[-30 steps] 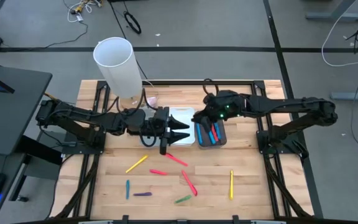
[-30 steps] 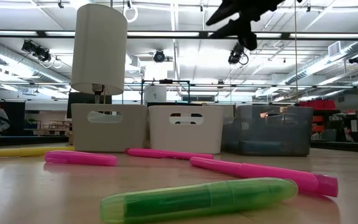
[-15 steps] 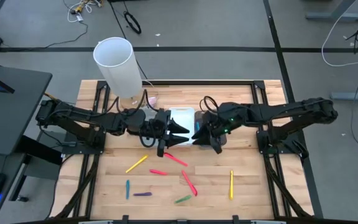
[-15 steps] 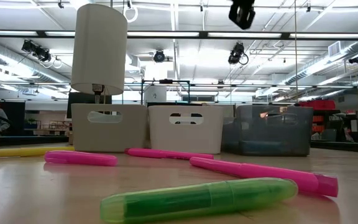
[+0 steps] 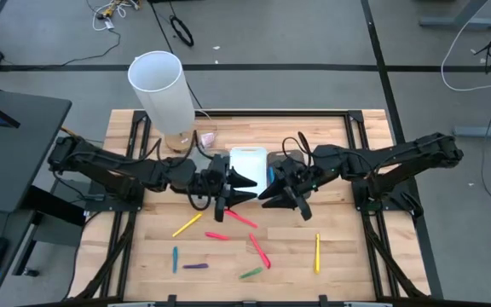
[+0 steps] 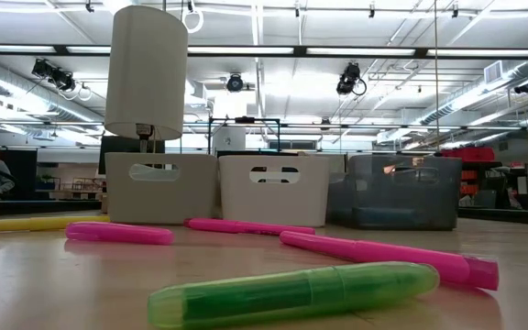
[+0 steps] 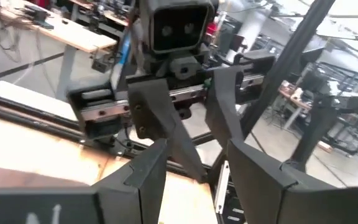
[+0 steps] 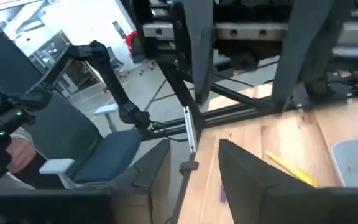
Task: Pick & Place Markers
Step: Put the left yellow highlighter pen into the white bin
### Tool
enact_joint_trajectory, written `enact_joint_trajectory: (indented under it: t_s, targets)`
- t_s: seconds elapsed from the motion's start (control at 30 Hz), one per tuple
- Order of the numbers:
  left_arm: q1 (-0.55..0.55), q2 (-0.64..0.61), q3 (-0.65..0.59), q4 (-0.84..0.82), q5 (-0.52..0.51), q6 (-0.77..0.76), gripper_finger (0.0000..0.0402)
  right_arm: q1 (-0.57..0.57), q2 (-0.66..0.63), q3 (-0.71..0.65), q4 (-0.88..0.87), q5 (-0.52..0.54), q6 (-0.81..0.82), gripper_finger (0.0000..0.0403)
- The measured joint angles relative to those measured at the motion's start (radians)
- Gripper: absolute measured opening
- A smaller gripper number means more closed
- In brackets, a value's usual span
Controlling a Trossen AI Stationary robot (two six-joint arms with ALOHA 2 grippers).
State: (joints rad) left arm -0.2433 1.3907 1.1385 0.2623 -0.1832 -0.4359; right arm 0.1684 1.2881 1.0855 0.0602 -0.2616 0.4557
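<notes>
Several markers lie flat on the wooden table's near half: yellow (image 5: 187, 224), red (image 5: 241, 218), red (image 5: 259, 251), red, blue (image 5: 175, 258), purple (image 5: 196, 266), green (image 5: 251, 273) and another yellow (image 5: 317, 252). The low view shows the green one (image 6: 291, 293) nearest and a pink one (image 6: 383, 257) behind it. My left gripper (image 5: 247, 182) and right gripper (image 5: 269, 193) hover high over the table's middle. They point level at each other, tips close together. Both are open with nothing between the fingers, as their wrist views show (image 7: 194, 180) (image 8: 194, 174). Neither appears in the low view.
A white bin (image 5: 248, 162) stands behind the grippers, a beige bin (image 6: 160, 188) to its left and a grey bin (image 6: 401, 191) to its right, mostly under my right arm. A tall white cylinder (image 5: 162, 94) rises at the far left.
My right gripper has swung from above the grey bin toward the table's near edge, up to my left gripper, rising and turning level. It has left the top of the low view. The markers on the table have not moved.
</notes>
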Motion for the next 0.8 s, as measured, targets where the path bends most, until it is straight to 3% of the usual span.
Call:
enact_joint_trajectory:
  t_s: [0.17,0.37,0.8]
  targets:
    - [-0.062,-0.055,0.001,-0.048,-0.154,-0.003,0.0177,-0.001,0.000,0.000,-0.008,0.001,0.049,0.0134]
    - [-0.145,-0.143,0.002,-0.230,-0.334,-0.114,0.0177,-0.001,0.000,0.000,0.001,0.001,0.060,0.0134]
    - [-0.272,-0.283,0.001,-0.623,-0.372,-0.482,0.0177,-0.001,0.000,0.000,0.042,0.001,0.060,0.0134]
